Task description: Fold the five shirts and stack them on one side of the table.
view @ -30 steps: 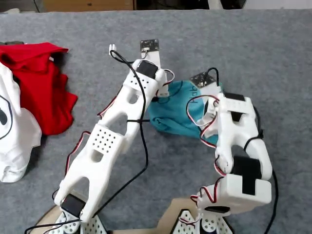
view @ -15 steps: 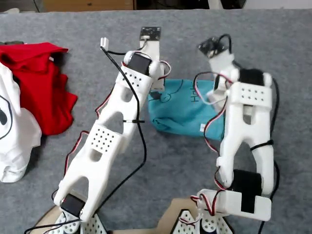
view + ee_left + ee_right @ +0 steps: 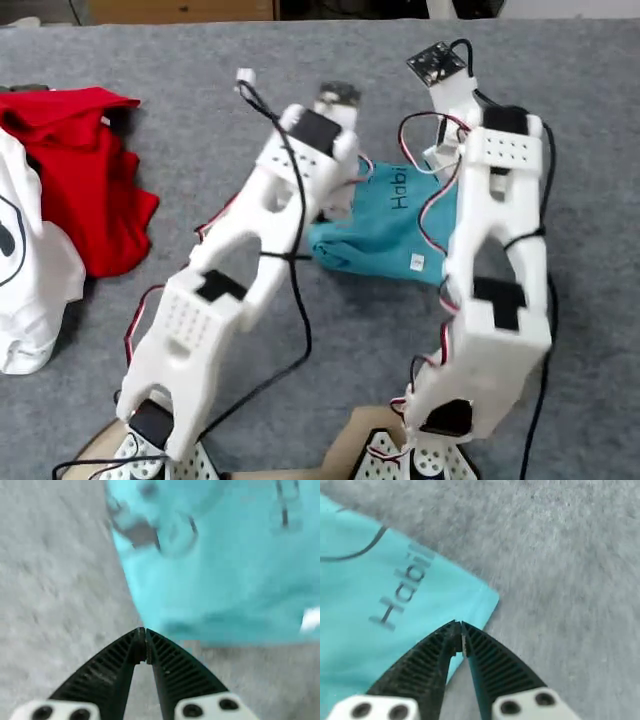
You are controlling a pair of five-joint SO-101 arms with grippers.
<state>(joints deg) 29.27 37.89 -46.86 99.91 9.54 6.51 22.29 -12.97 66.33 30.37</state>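
**High view.** Grey table [image 3: 570, 120]. The teal shirt [image 3: 385, 230] lies bunched just off centre toward 3 o'clock, between the two arms. Its dark print faces up and a small white tag [image 3: 415, 262] sits at its 5 o'clock edge. The red shirt [image 3: 85, 180] lies crumpled at 9 o'clock, well apart from the teal one. The white shirt [image 3: 30, 270] lies at 8 o'clock against the table's edge, touching the red shirt. The left arm [image 3: 250, 240] runs from its base at 7 o'clock up to the teal shirt's 10 o'clock corner. The right arm [image 3: 495, 230] runs from its base at 5 o'clock along the shirt's 3 o'clock side, its wrist past the shirt toward 1 o'clock.

**Left wrist view.** The left gripper [image 3: 145, 637] has its fingers pressed together, tips touching. The tips are over bare table [image 3: 55, 580], just beside the teal shirt's [image 3: 225, 570] folded edge. Whether they rest on the surface cannot be told.

**Right wrist view.** The right gripper [image 3: 459, 630] likewise has its fingers pressed together. The tips are over the teal shirt [image 3: 380, 580], near a hemmed corner and beside the dark print. Grey table [image 3: 570, 555] lies beyond that corner. No cloth is caught between the tips.
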